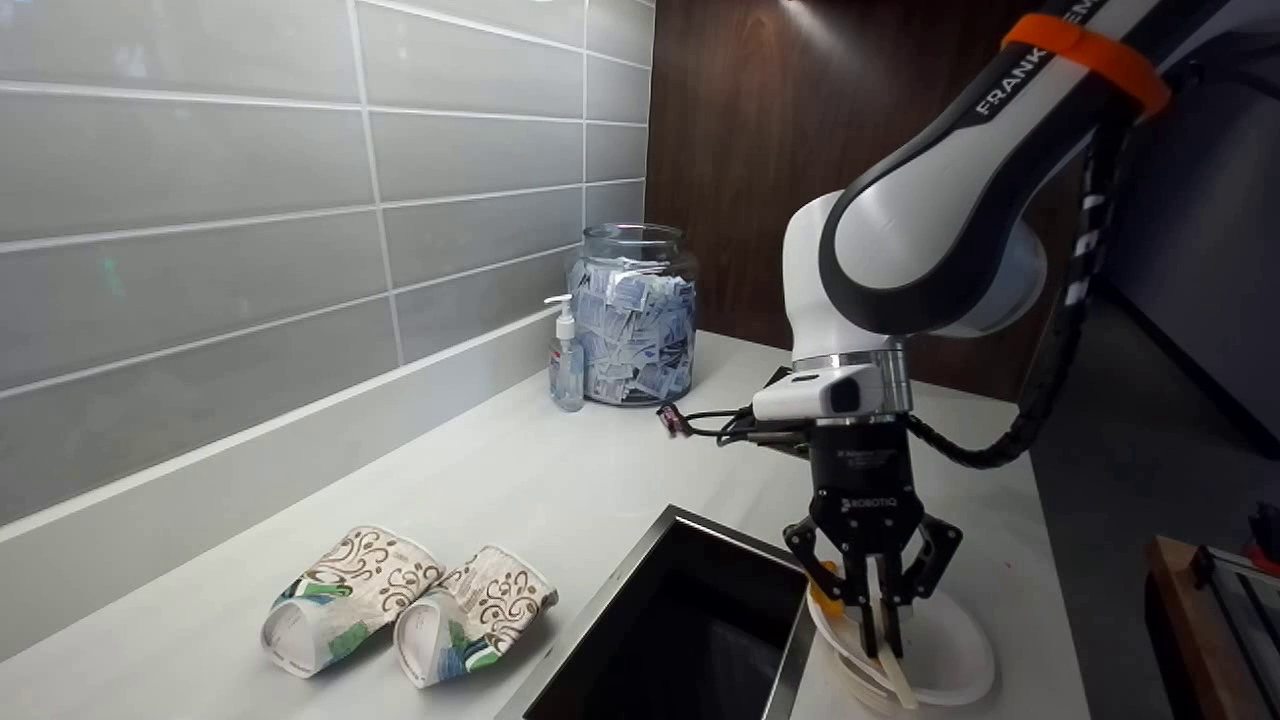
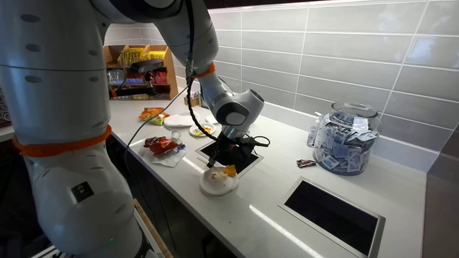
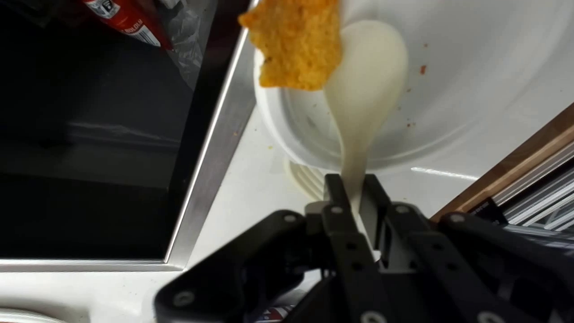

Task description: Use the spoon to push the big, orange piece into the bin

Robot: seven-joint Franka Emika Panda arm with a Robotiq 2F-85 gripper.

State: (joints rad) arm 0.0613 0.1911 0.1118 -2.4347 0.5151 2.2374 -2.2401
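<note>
We see the claw (image 1: 882, 645) drawn in narrow, clamped on the handle of the pale beige spoon (image 3: 370, 72). The spoon's bowl is over the white plate (image 3: 457, 89), and in the wrist view its edge meets the orange piece (image 3: 298, 49); how firmly it presses, we cannot tell. The piece lies at the plate's rim on the side of the bin (image 1: 690, 620), and in that same view a ragged corner of it overlaps the bin's metal frame. A few reddish crumbs (image 3: 423, 69) dot the plate.

The bin is sunk into the tabletop (image 1: 480, 460) just beside the plate, and inside we make out a red wrapper (image 3: 130, 22) and some clear plastic (image 3: 186, 42). Across the bin from the plate, 2 patterned paper cups (image 1: 350, 595) lie on their sides. By the tiled wall (image 1: 480, 240) stands a glass jar (image 1: 635, 240) full of small packets (image 1: 635, 335), a pump bottle (image 1: 567, 365) right beside it; we find both in both exterior views. In an exterior view we also notice a red snack bag (image 2: 160, 145), well apart from the jar, and a 2nd black opening (image 2: 333, 216) nearer the jar.
</note>
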